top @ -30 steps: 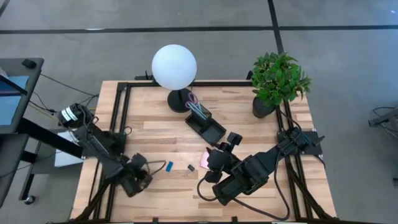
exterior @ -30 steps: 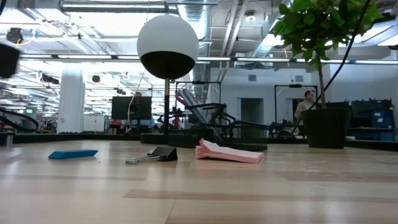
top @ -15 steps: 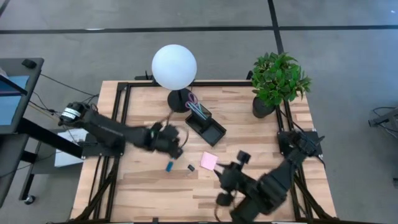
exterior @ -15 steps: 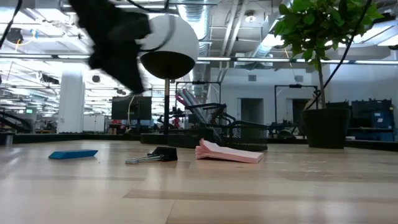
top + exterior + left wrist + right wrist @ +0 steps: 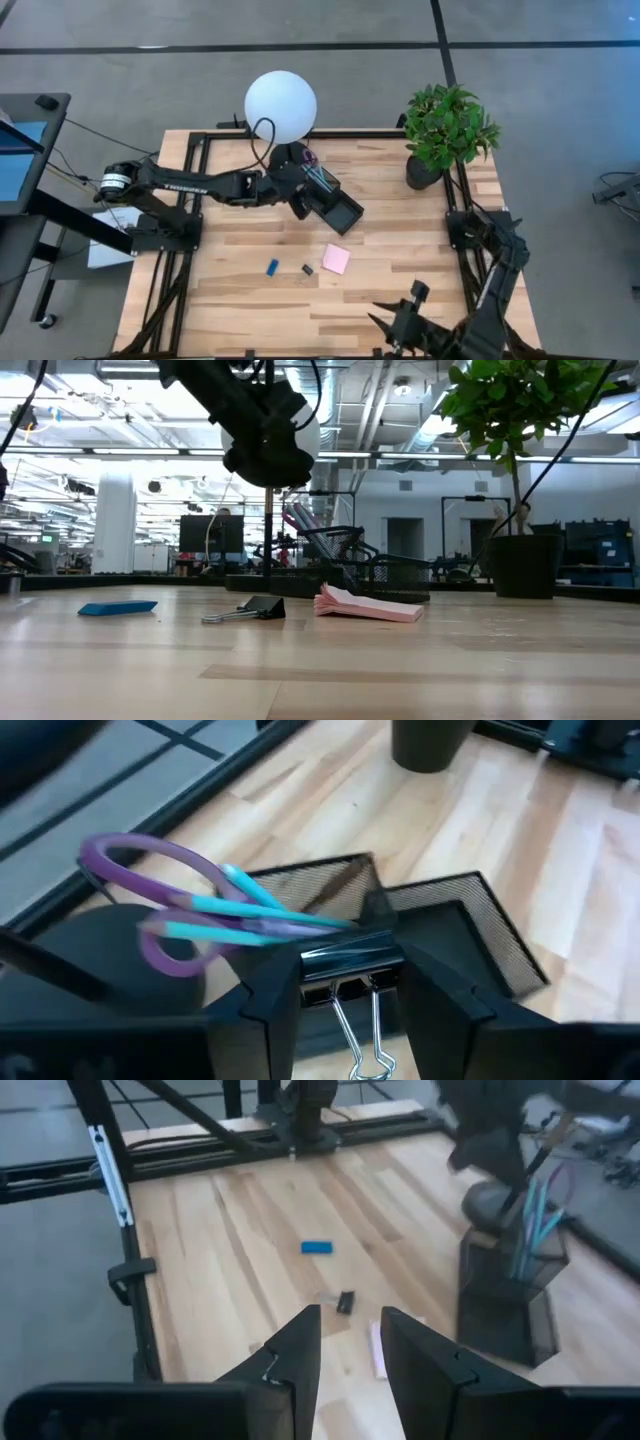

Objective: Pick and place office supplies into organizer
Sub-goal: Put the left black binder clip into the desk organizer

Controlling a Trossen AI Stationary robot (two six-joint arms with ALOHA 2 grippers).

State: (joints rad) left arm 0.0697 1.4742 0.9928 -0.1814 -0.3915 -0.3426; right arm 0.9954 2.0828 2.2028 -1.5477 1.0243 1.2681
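Clip entry, left arm. Your left gripper (image 5: 352, 976) is clamped on a black binder clip (image 5: 352, 958), whose silver wire handles hang down between the fingers.

Just beyond and below the fingertips is the black mesh rectangular organizer (image 5: 470, 885). Its lower tray section is ahead and its taller cup section to one side. My judgement is that the release turns on getting the clip over the open tray and not its rim.

Count in the cup:
- one pair of purple-handled scissors (image 5: 150, 910)
- three thin teal pens (image 5: 250, 895) that can be made out

Nearer the front of the table, in front of the left gripper:
- a second black clip (image 5: 307, 269)
- one tiny blue block (image 5: 272, 267)
- one pink square sticky-note pad (image 5: 336, 260)

Your right gripper (image 5: 348, 1342) is farthest off, at the table's edge, with its fingers spread and empty.
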